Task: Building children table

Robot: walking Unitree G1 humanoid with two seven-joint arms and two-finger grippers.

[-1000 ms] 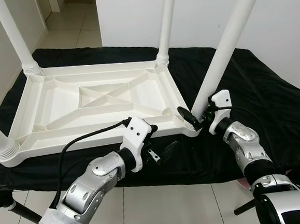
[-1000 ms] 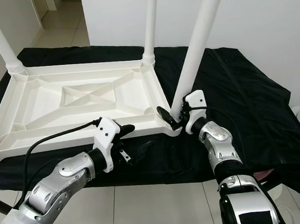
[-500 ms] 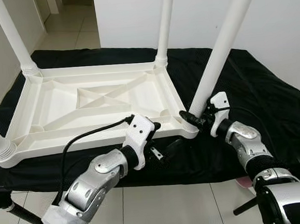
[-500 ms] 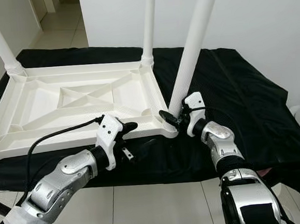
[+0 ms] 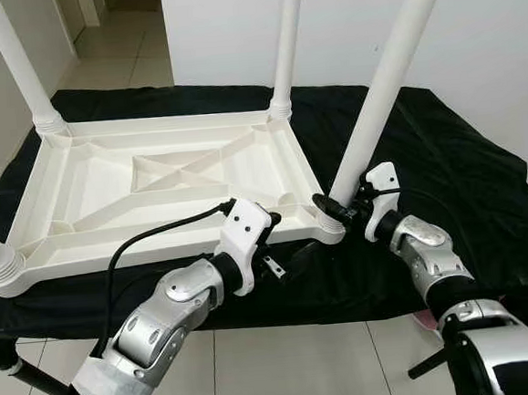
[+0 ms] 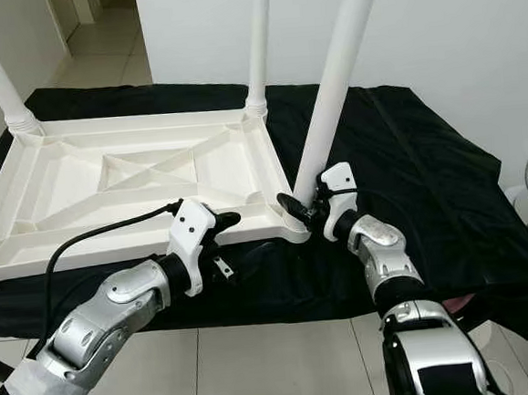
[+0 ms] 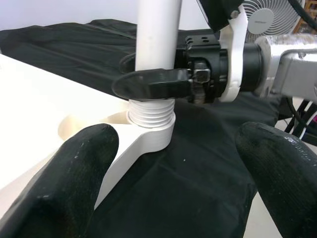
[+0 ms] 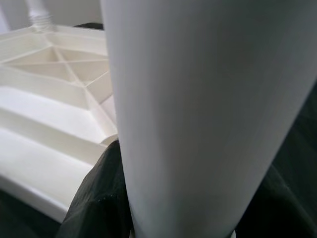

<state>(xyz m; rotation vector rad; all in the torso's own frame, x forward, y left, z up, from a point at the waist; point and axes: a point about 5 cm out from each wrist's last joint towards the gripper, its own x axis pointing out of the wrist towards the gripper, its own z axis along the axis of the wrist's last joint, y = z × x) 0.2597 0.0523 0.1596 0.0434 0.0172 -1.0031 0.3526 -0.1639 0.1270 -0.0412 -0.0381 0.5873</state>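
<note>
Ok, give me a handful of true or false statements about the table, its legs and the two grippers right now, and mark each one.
1. The white tabletop lies upside down on a black cloth. True.
2. The right gripper is closed around the base of the near right leg. True.
3. The left gripper is clamped on a leg. False: it is open, off the tabletop's near edge, holding nothing.
4. The near right leg lies flat on the cloth. False: it stands in its corner socket, leaning slightly.
5. A black cable runs across the tabletop to the left wrist. True.
</note>
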